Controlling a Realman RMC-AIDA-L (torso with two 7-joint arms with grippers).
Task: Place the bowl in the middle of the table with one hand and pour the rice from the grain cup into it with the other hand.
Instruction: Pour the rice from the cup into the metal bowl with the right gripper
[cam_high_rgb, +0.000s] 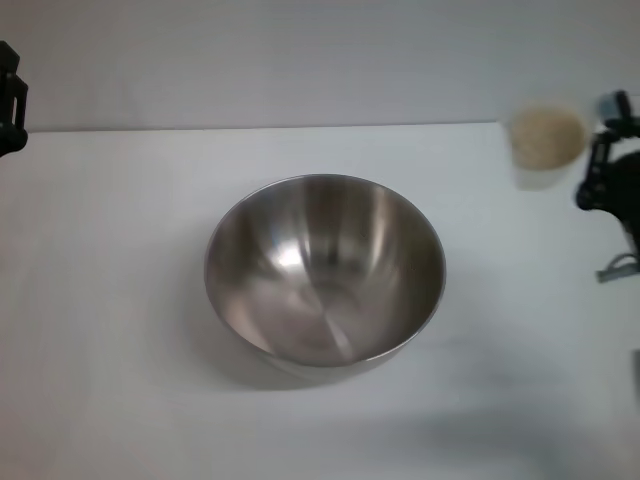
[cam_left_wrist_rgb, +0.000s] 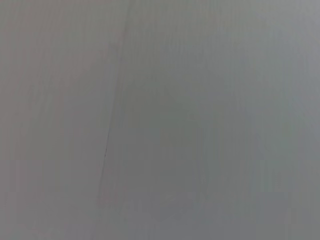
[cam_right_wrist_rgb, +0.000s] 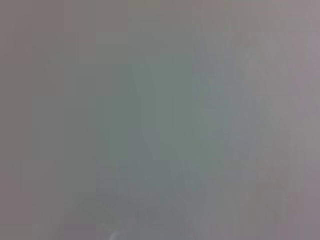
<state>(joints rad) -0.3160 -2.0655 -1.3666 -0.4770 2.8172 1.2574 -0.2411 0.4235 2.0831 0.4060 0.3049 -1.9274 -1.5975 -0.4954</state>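
Observation:
The bowl (cam_high_rgb: 325, 268), a wide shiny steel one, stands upright on the white table (cam_high_rgb: 110, 300) near its middle, and nothing is inside it. At the far right, the small clear grain cup (cam_high_rgb: 545, 165) holds pale rice (cam_high_rgb: 546, 135) up to near its rim. My right gripper (cam_high_rgb: 603, 172) is just beside the cup on its right; it holds the cup by its thin wall. Only a dark part of my left gripper (cam_high_rgb: 10, 100) shows, at the far left edge, well away from the bowl. Both wrist views show only plain grey.
A pale wall rises behind the table's far edge (cam_high_rgb: 300, 127). Bare tabletop surrounds the bowl on the left, front and right.

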